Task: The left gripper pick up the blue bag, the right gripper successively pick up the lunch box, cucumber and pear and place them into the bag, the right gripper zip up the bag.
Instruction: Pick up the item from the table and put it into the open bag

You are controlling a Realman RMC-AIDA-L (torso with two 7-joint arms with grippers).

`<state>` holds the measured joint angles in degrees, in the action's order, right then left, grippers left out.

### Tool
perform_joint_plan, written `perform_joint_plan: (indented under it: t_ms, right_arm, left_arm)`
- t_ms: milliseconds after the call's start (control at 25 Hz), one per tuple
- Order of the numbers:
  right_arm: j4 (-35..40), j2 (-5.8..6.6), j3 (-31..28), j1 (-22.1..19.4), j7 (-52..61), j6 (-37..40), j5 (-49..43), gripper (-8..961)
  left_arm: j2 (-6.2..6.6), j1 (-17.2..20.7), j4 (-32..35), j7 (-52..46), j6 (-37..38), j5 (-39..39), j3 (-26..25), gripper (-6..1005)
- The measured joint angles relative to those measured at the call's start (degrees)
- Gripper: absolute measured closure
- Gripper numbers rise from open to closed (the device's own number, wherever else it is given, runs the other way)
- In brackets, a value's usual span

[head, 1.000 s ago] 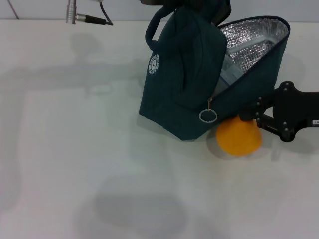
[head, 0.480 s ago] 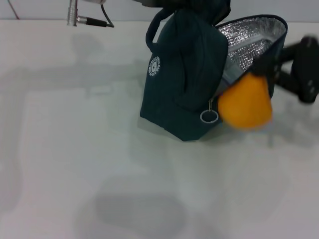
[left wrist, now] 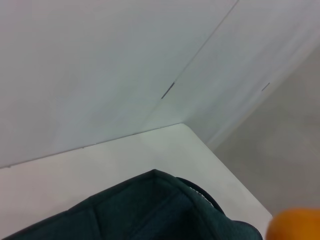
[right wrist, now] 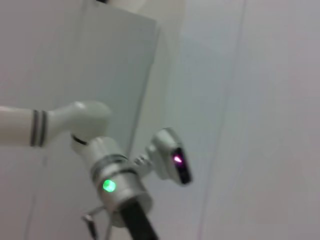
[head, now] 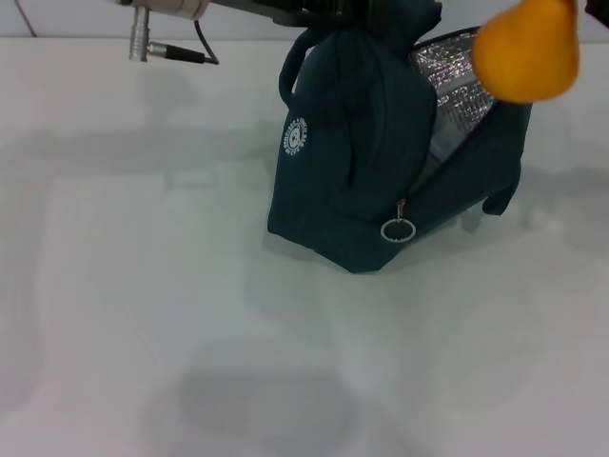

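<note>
The blue bag (head: 352, 162) stands tilted on the white table, its mouth open to the right and showing silver foil lining (head: 455, 81). Its ring zip pull (head: 397, 229) hangs at the front. My left gripper (head: 328, 9) is at the picture's top edge, shut on the bag's bunched top. The pear (head: 526, 49) hangs in the air above the bag's open mouth, and it also shows in the left wrist view, pear (left wrist: 296, 225) beside bag (left wrist: 150, 212). My right gripper holds the pear from beyond the top edge, so it does not show. The lunch box and cucumber are hidden.
The left arm's silver wrist and cable plug (head: 145, 38) reach in from the top left. In the right wrist view that wrist's green ring (right wrist: 109, 186) glows against a pale wall. The white table (head: 143, 286) spreads left and in front of the bag.
The pear has risen from the table beside the bag's lower right to above the bag's mouth. The right gripper went up with it and left the head view. The bag shifted slightly.
</note>
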<state>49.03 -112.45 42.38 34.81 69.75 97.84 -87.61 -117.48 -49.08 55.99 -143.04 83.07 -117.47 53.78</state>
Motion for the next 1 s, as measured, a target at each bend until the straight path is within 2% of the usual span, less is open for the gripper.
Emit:
perform_joint_plan:
  t_ms: [120, 520, 840, 1000]
  right_arm:
    - [-0.66, -0.11, 0.68, -0.06, -1.92, -3.66, -0.40, 929]
    - [-10.79, -1.37, 7.91, 1.15, -12.27, -16.15, -1.23, 929]
    - [-11.41, -1.22, 14.39, 1.59, -8.20, -23.41, -1.31, 929]
    - [-10.55, -1.00, 14.23, 1.55, -4.52, -24.63, -1.29, 928]
  left_arm:
    - [-0.03, 0.04, 0.00, -0.31, 1.12, 0.49, -0.14, 963]
    - [-0.05, -0.76, 0.00, -1.27, 2.76, 1.67, 0.10, 963]
    - [0.03, -0.95, -0.04, -1.28, 2.87, 1.73, 0.08, 964]
    - [0.14, -1.01, -0.59, -1.10, 2.89, 1.73, -0.05, 964]
